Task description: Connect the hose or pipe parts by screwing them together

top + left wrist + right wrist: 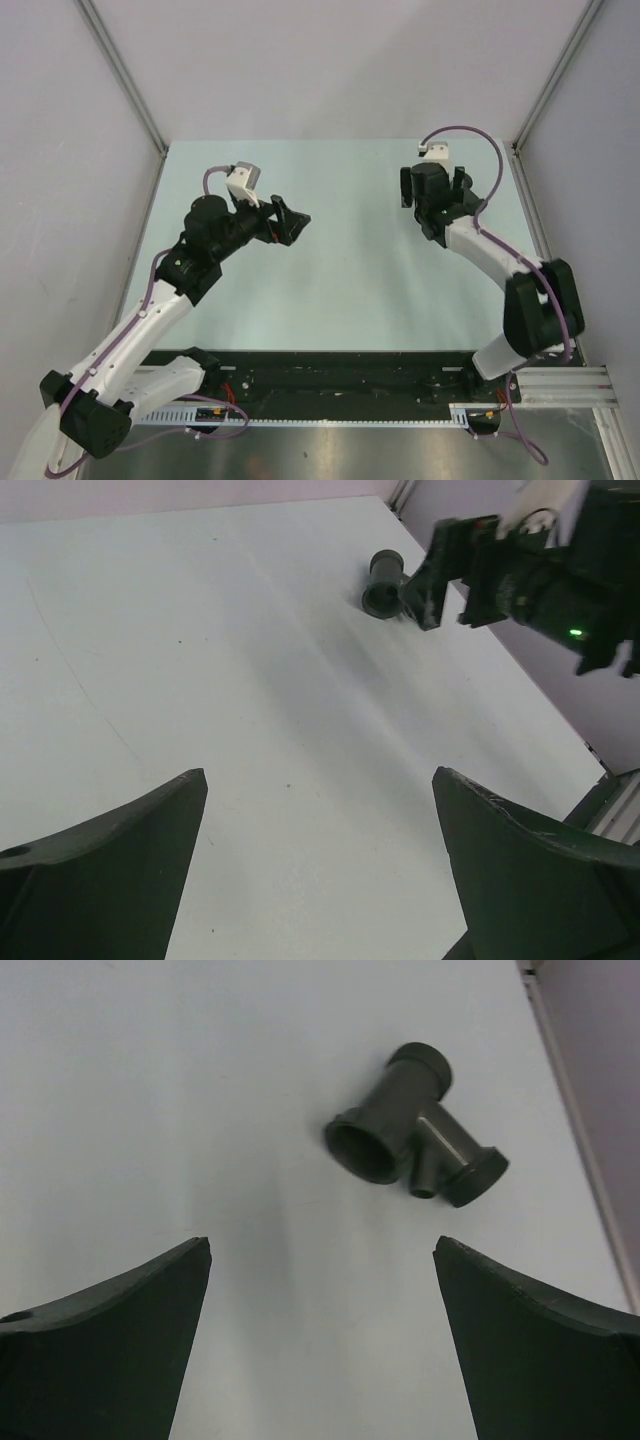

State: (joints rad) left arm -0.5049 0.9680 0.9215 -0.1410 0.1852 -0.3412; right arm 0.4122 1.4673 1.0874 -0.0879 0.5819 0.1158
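Observation:
A dark grey branched pipe fitting [415,1125] lies on the pale table, just ahead and slightly right of my right gripper [322,1242]. That gripper is open and empty, hovering over the table. In the left wrist view the same fitting [382,583] shows as a short stubby tube lying beside a finger of the right gripper [430,580]. My left gripper [320,772] is open with only bare table between its fingers, well away from the fitting. In the top view the left gripper [292,222] points toward the right gripper [433,190], whose body partly hides the fitting.
The pale green table [340,280] is enclosed by grey walls with metal frame posts [125,80] at the back corners. The table's right edge [575,1110] runs close to the fitting. Purple cables [470,135] loop off both wrists.

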